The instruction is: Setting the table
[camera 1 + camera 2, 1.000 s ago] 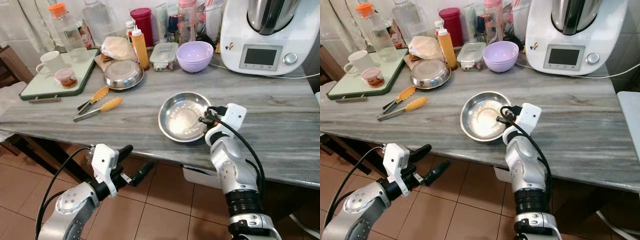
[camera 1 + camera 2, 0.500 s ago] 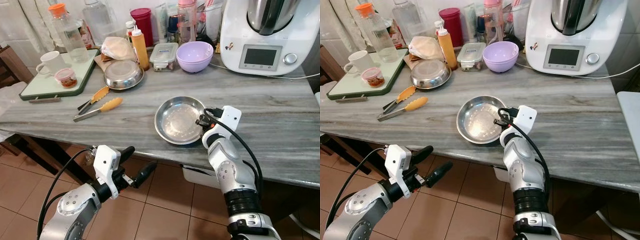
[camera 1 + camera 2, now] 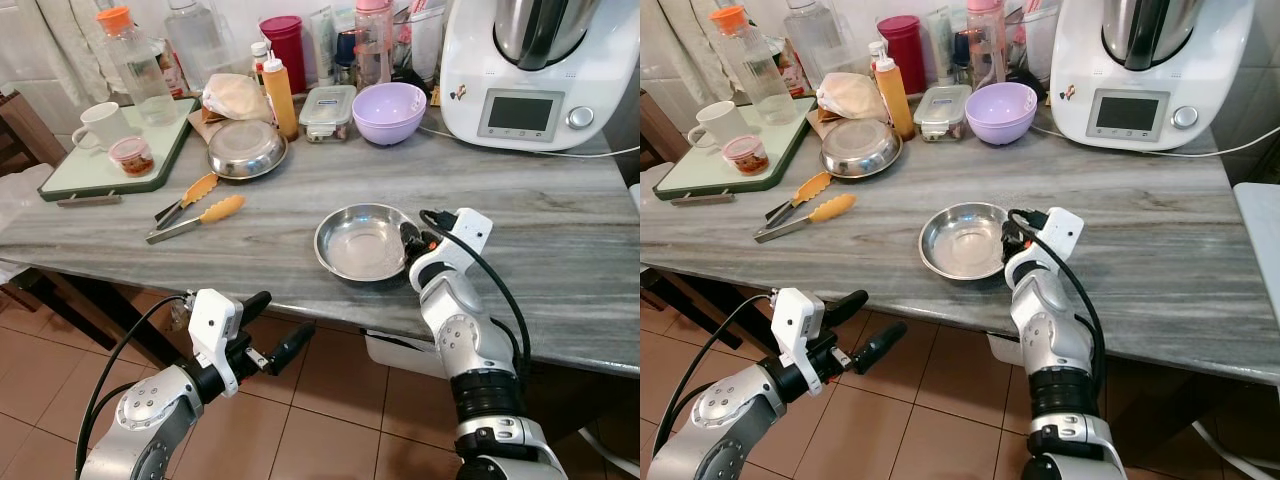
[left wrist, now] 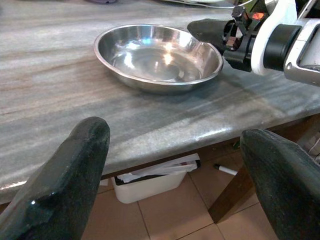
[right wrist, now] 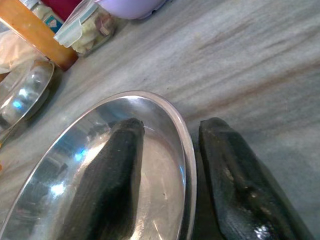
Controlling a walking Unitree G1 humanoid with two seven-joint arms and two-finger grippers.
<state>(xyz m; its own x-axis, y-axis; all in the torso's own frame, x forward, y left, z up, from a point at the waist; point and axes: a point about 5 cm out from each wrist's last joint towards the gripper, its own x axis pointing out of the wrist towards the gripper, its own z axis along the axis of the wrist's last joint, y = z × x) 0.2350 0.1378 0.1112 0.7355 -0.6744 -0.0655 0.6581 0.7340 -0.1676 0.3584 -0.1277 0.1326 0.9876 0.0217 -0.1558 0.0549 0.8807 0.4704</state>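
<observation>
A shallow steel bowl (image 3: 362, 243) lies flat on the grey marble table (image 3: 250, 260), close to its front edge. My right gripper (image 3: 412, 240) stands at the bowl's right rim. In the right wrist view one black finger (image 5: 112, 170) is inside the bowl (image 5: 65, 200) and the other finger (image 5: 235, 170) is outside, with a small gap to the rim on each side. My left gripper (image 3: 280, 317) hangs open in front of the table's front edge, over the tiled floor, its fingers (image 4: 65, 170) wide apart and pointing at the bowl (image 4: 155, 55).
Orange-handled tongs (image 3: 200, 215) lie left of the bowl. Behind stand a second steel bowl (image 3: 247, 148), a purple bowl (image 3: 390, 112), a lidded container (image 3: 327, 108), bottles, a white kitchen appliance (image 3: 530, 65) and a green tray (image 3: 70, 178) with a mug (image 3: 100, 125).
The steel bowl was tilted up in my right gripper; now it lies flat on the table and the fingers stand slightly apart around its rim. The left arm has barely moved.
</observation>
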